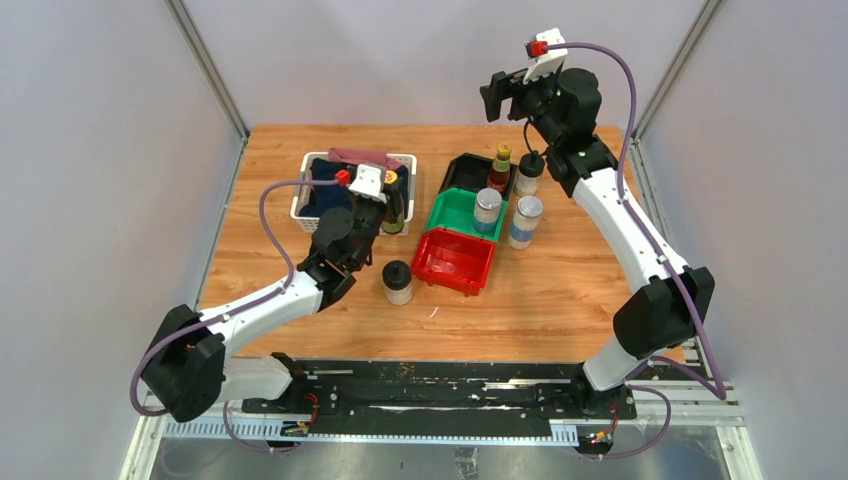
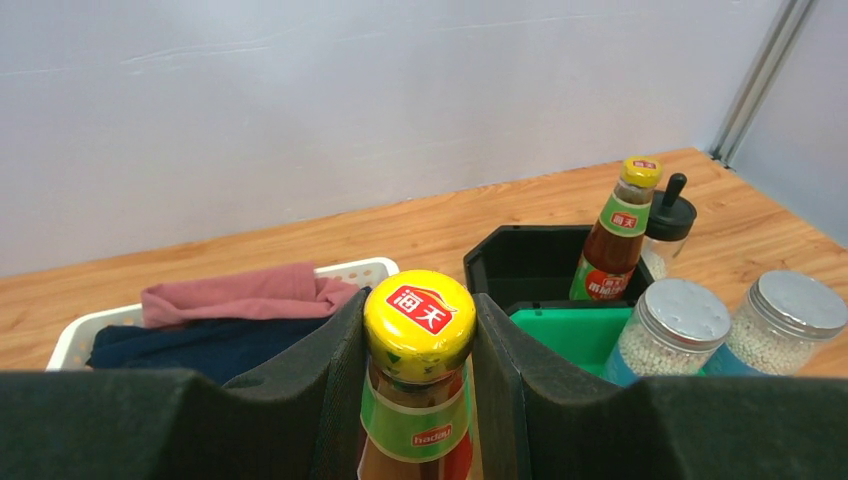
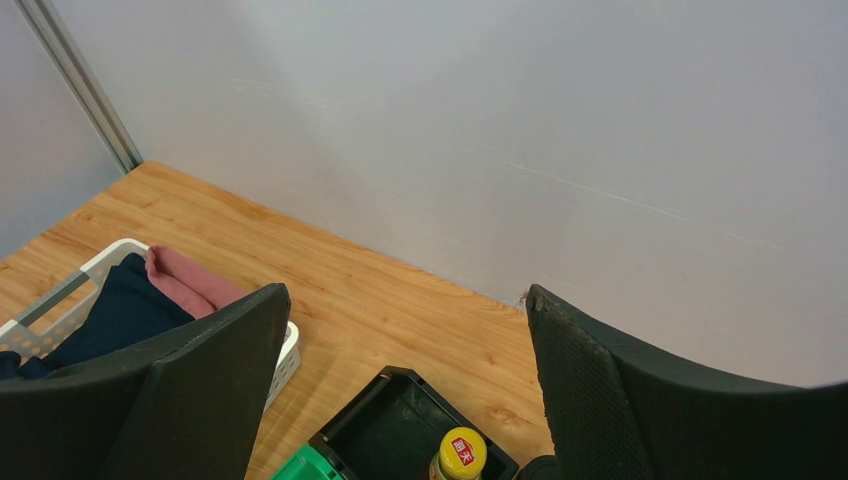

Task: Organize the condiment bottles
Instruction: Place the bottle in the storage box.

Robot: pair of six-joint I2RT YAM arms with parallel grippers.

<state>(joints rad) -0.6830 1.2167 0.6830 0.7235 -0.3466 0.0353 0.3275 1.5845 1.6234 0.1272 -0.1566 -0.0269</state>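
1. Left tool (image 2: 418, 425): the jaws are clamped on the neck of a slim sauce bottle (image 2: 418, 325), one pad on each side just below its yellow cap. The bottle is upright, in front of the white basket's right end. You cannot tell whether its base touches the bench (image 1: 560, 290).

2. Right tool (image 1: 500, 97): the jaws are spread wide and hold nothing. The tool is raised above the bench, short of the black bin (image 1: 466, 170).

3. Remaining bottles:
- The second sauce bottle (image 1: 499, 168) stands at the right end of the black bin.
- One black-lidded jar (image 1: 529, 172) stands just right of that bin.
- One shaker (image 1: 487, 210) stands at the right end of the green bin (image 1: 450, 208).
- The second shaker (image 1: 525, 221) stands on the bench just beside it.
- The other black-lidded jar (image 1: 397, 281) stands on the bench, just left of the red bin (image 1: 452, 275).
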